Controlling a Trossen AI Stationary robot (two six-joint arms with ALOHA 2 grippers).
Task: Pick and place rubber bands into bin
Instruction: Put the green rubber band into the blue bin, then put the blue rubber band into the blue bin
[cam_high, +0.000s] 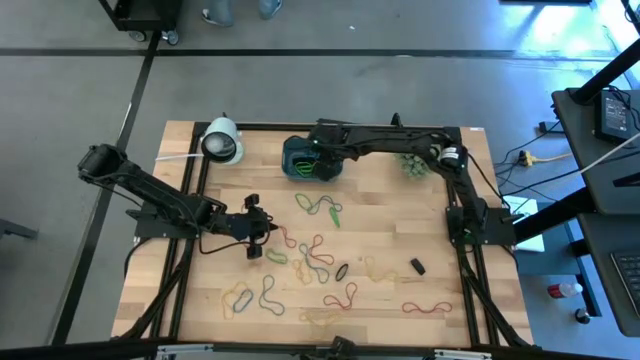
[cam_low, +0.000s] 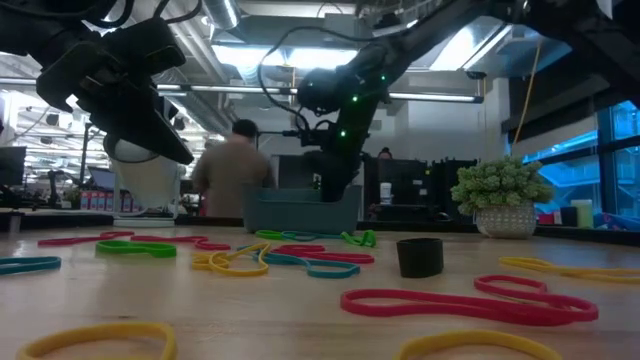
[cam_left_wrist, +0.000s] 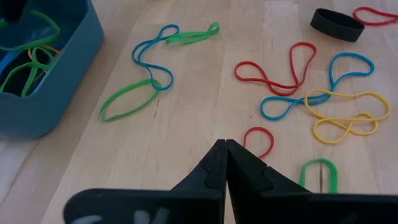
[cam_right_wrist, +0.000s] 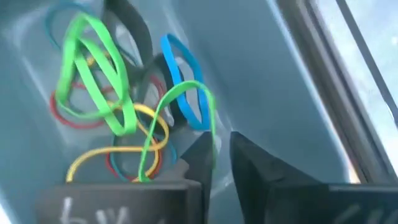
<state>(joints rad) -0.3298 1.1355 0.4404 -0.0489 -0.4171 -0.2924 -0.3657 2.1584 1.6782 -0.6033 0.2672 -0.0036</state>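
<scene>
- Your right pincer (cam_right_wrist: 217, 158) sits down inside the bin (cam_high: 312, 160) at the far edge of the surface, its fingers a little apart, with a green rubber band (cam_right_wrist: 180, 118) draped against one finger. If that loop clings to the finger, you will likely drag it back out when you lift.
- The bin already holds a tangle of bands (cam_right_wrist: 99, 106); a snagged loop could pull others over the wall with it.
- Your left pincer (cam_left_wrist: 225, 163) hovers over the left half of the surface, fingers pressed together and holding nothing, with a small red band (cam_left_wrist: 259, 138) just beyond its tip.
- Loose bands (cam_high: 320, 260) overlap across the middle and near edge of the surface; a grab there could take two at once or flick one away.
- The black ring (cam_left_wrist: 337, 23) lies among them; it is a wide band too.
</scene>
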